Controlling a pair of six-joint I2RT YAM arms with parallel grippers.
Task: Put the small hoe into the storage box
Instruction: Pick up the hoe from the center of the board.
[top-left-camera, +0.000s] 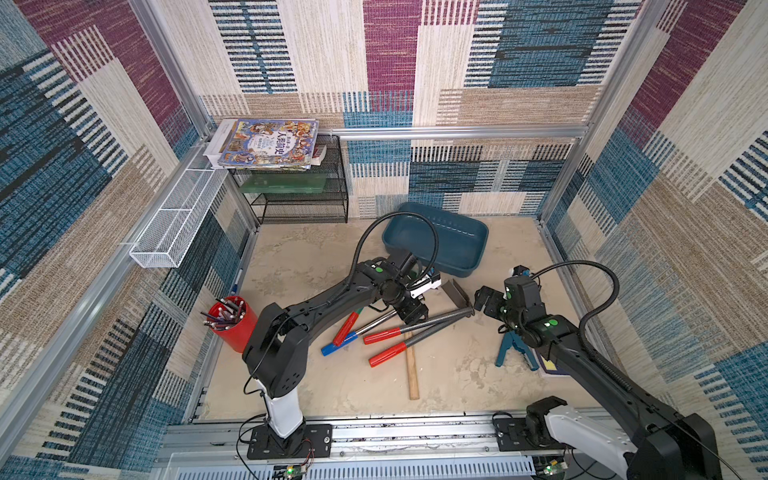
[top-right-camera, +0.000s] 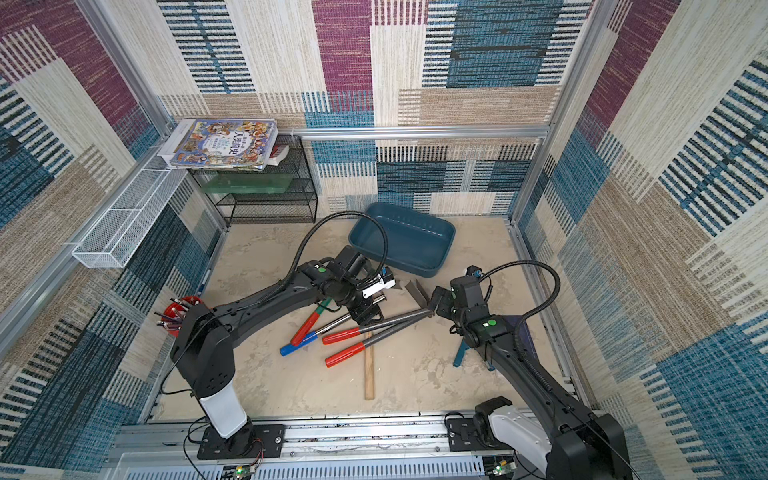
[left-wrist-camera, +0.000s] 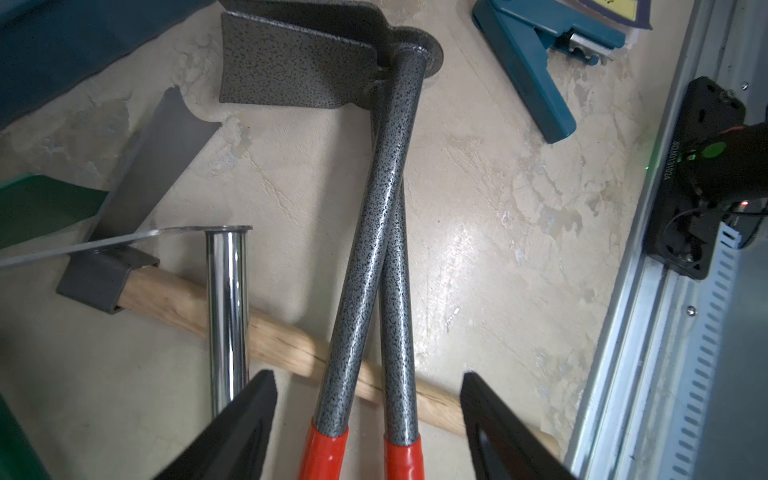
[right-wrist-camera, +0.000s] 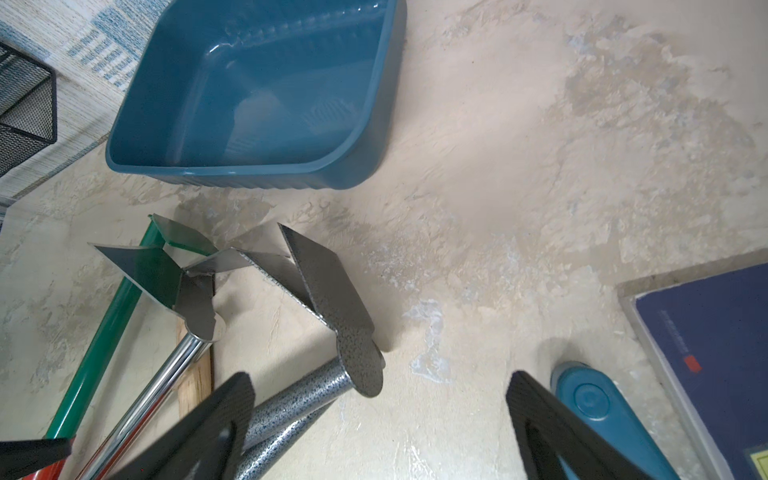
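Small hoe (left-wrist-camera: 291, 66) lies outside the storage box (right-wrist-camera: 137, 162), blade end nearest it. We judge it stiff, heavyish steel with a slick shaft, so grab mid-shaft. Left gripper (left-wrist-camera: 368, 374) spread astride the shaft, right gripper (right-wrist-camera: 380, 376) spread, both empty.

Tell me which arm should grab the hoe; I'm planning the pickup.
Left, likely: the left gripper is open, straddling the speckled hoe shafts near their red grips. The right gripper hangs open at the blade end.
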